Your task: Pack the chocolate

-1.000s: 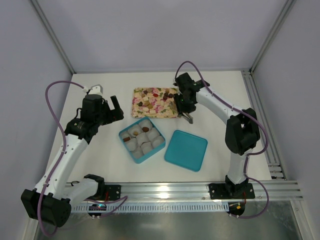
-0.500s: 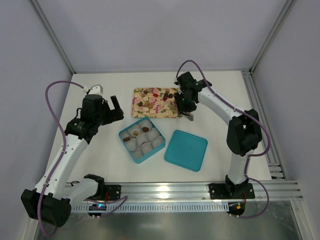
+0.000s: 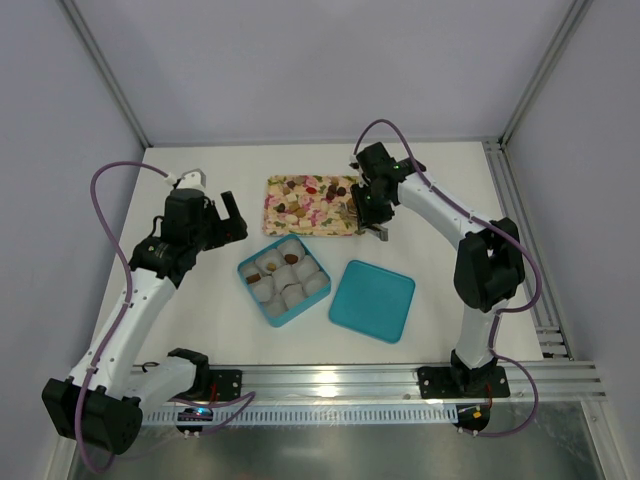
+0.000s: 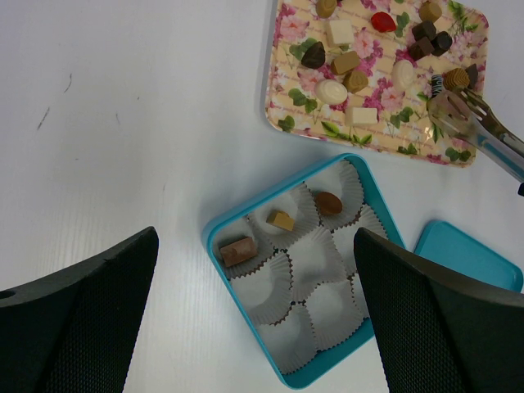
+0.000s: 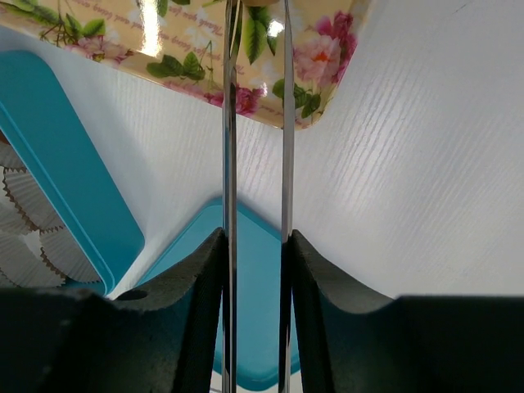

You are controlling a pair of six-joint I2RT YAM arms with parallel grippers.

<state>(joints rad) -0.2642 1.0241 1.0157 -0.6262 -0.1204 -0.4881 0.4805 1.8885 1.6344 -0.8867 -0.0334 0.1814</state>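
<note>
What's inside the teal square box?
Crinkled white paper cups; three hold small brown and tan chocolates, the other visible ones look empty. The teal square box's right side is hidden behind a finger of the left tool.

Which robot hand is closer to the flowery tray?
Right. The right gripper holds tongs over the right end of the tray; the left gripper hovers farther away, left of it.

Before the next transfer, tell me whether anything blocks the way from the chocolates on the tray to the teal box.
Nothing visible does. The box stands open, its lid lying beside it; only bare table separates it from the tray. The right hand's tongs reach the chocolates unobstructed.
</note>
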